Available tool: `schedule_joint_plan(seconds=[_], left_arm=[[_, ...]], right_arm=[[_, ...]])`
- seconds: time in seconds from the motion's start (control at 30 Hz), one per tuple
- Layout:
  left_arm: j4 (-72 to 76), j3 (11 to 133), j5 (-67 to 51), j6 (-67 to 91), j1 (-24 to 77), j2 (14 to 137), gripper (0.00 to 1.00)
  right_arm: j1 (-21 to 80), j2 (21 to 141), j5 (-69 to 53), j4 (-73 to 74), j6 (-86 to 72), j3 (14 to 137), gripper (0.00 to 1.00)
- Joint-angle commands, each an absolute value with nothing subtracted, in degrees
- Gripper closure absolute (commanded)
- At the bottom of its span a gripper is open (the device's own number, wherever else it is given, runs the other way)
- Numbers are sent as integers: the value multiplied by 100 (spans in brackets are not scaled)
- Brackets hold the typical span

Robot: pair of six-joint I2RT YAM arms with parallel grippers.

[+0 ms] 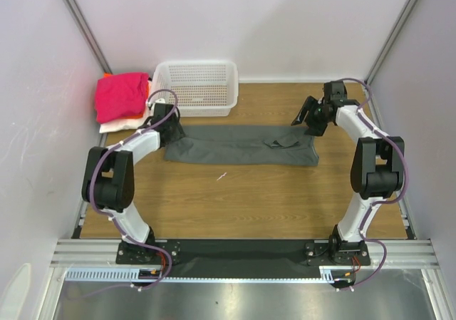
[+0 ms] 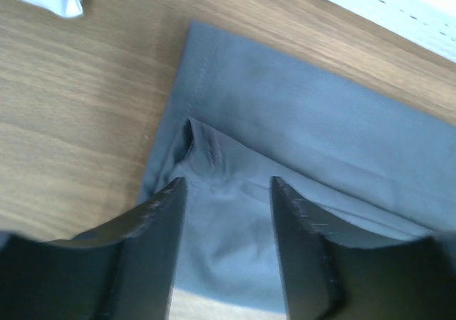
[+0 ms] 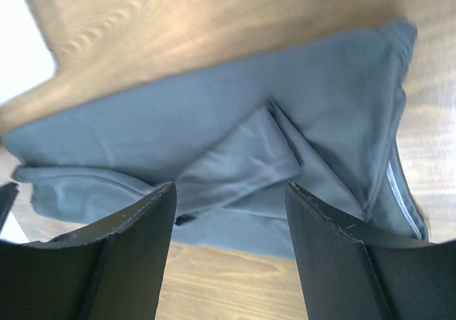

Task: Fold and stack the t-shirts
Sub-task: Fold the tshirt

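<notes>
Step in hand, by the look of it: next fold of grey shirt, lying as a long narrow strip across middle of desk. Left claw spread, low over strip's left end, fingers either side of a puckered seam, pinching nothing. Right claw likewise spread, hovering above right end near sleeve flap, holding nothing. Pile of pink, orange and white shirts in far left corner, just beside basket.

To do it well: tuck sleeve flap flat first, else a likely lump inside the fold. Bring each claw down at a corner, onto all layers rather than top ply alone. Close on hem edges, not mid-cloth. Lift both ends together and level, strip kept lightly taut, then lay one end over the other with edges matched. Release only once flat; soft cloth, likely to slip or drag.

Hard to make out: strip's left end in top view, covered by left arm. Contact between left fingertips and cloth: cannot tell. Number of layers in strip: unseen. Neck label: only a pale edge at far right in right wrist view. Orange shirt: barely a sliver behind pink.
</notes>
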State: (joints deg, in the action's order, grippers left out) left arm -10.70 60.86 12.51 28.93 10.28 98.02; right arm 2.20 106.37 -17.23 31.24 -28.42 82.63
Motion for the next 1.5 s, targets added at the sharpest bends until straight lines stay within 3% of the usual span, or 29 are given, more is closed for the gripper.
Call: schedule_joint_plan(seconds=[0.0, 0.33, 0.53, 0.73, 0.9, 0.93, 0.97, 1.03, 1.47], left_arm=[[-502, 6161, 888, 2936, 827, 9887, 46], [-896, 6627, 826, 2953, 607, 10406, 63], [-949, 6592, 949, 2918, 501, 10415, 83], [-975, 6600, 949, 2857, 343, 10354, 85], [-1064, 6627, 949, 2777, 308, 10354, 67], [-1046, 6618, 967, 2734, 308, 10327, 60], [-1037, 6618, 993, 2707, 308, 10310, 44], [-1046, 6636, 1081, 2628, 308, 10196, 38], [-528, 5503, 344, 2970, 738, 8771, 39]], right_arm=[[272, 10310, -1670, 3059, -2856, 8086, 32], [299, 10178, -1433, 3006, -3006, 7954, 33], [308, 10195, -1415, 2971, -3076, 7980, 34], [343, 10248, -1406, 2988, -3067, 8016, 34], [360, 10266, -1389, 3015, -3050, 7998, 34], [352, 10257, -1397, 3015, -3050, 7998, 34], [360, 10257, -1406, 3015, -3032, 7998, 34], [378, 10274, -1441, 3015, -3006, 8016, 34], [606, 10283, -1476, 3076, -2953, 7989, 34]])
